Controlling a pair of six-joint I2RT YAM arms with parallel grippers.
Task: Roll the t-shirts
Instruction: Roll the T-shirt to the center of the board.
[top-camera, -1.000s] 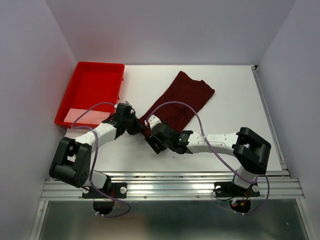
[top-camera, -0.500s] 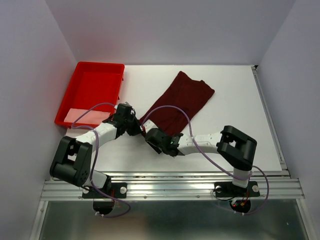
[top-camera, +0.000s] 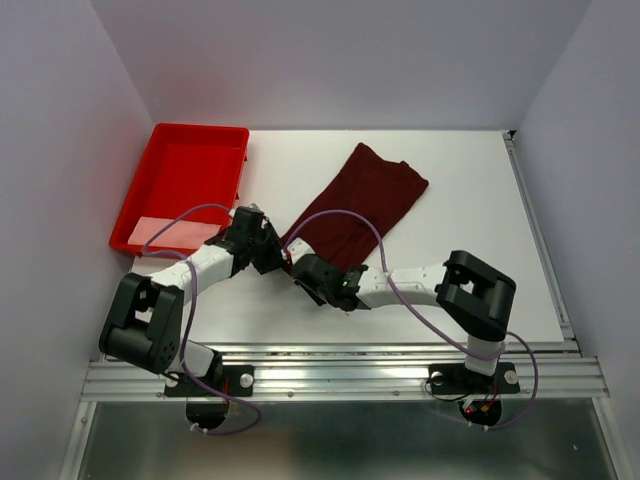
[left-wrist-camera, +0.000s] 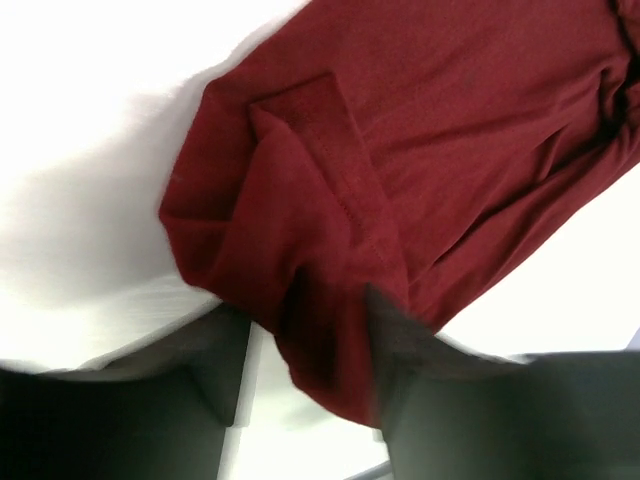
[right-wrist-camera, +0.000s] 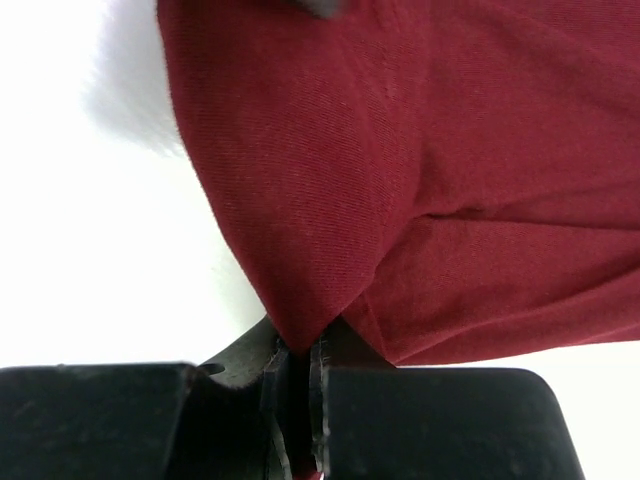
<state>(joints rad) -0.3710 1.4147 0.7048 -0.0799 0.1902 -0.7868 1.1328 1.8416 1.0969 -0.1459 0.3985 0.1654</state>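
Roll barely begun, the right gripper (right-wrist-camera: 297, 365) clamped the near edge of the t-shirt (top-camera: 365, 205), the left gripper (left-wrist-camera: 305, 315) stood half open astride it with no visible grip — next, the left likely needed a matching pinch.

White counter (top-camera: 470, 200): red plastic tray (top-camera: 190, 185) at the far-left, maroon t-shirt (top-camera: 365, 200) folded into a long strip, lying diagonally mid-counter.

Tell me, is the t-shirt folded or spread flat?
Folded: the t-shirt lies as a long narrow strip, layers overlapping at its near end.
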